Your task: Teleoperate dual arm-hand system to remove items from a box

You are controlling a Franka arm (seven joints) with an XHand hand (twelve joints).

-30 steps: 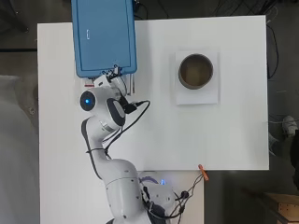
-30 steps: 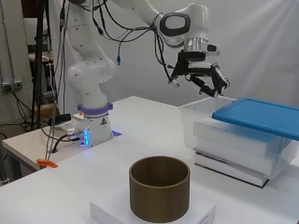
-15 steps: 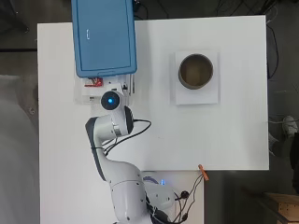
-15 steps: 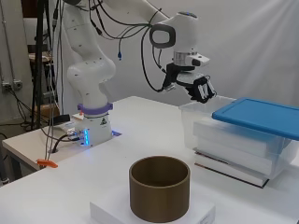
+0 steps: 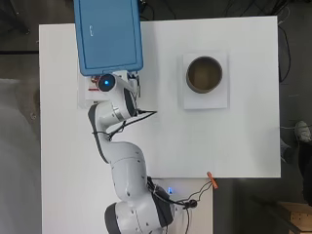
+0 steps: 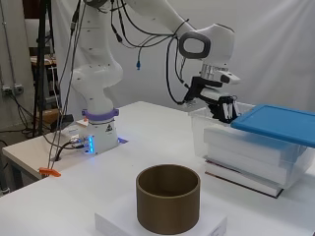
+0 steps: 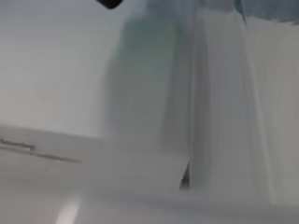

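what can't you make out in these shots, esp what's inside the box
- Box contents: in the overhead view the blue lid and the arm cover the clear box; in the side view its cloudy walls show only pale stacked shapes.
- Hand: in the side view the fingers reach into the box's uncovered end; whether they hold anything is unclear.
- Wrist view: blurred; nothing identifiable.
- Brown cylinder: inside looks dark.

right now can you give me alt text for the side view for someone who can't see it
A white robot arm reaches from the left and lowers its black and white hand into the open end of a clear plastic box, whose blue lid is slid partly aside. A brown round container stands on a white block in front.
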